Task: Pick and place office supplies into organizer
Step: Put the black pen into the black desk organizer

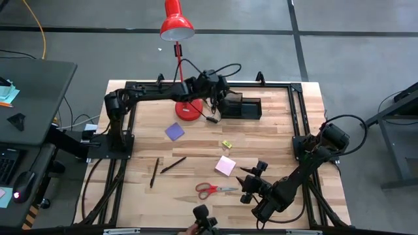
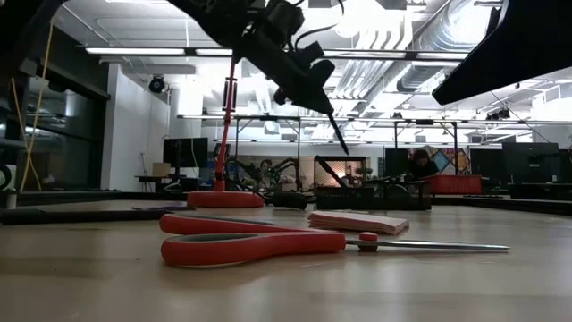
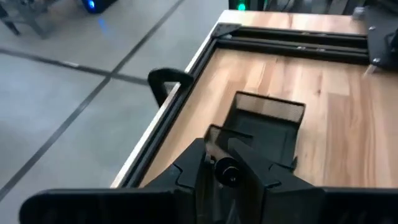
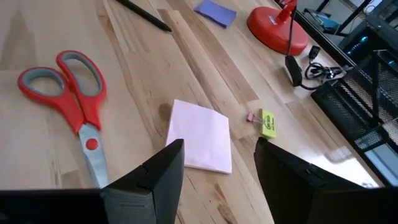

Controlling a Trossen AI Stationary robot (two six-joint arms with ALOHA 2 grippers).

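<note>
No readable writing; left gripper (image 3: pixel 225 171) holds pen (image 2: pixel 338 134).

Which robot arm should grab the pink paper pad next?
Probably the right one. The right gripper is open and sits close to the pink pad, which shows between its fingers in the wrist view. The left gripper is far off above the organizer, shut on a pen.

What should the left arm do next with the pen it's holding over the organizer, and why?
Probably lower a little, then release. The left gripper is shut on a dark pen, held tip-down above the black mesh organizer. In the low view the pen tip hangs clearly above the organizer's rim. The right gripper waits open near the pink note pad.
</note>
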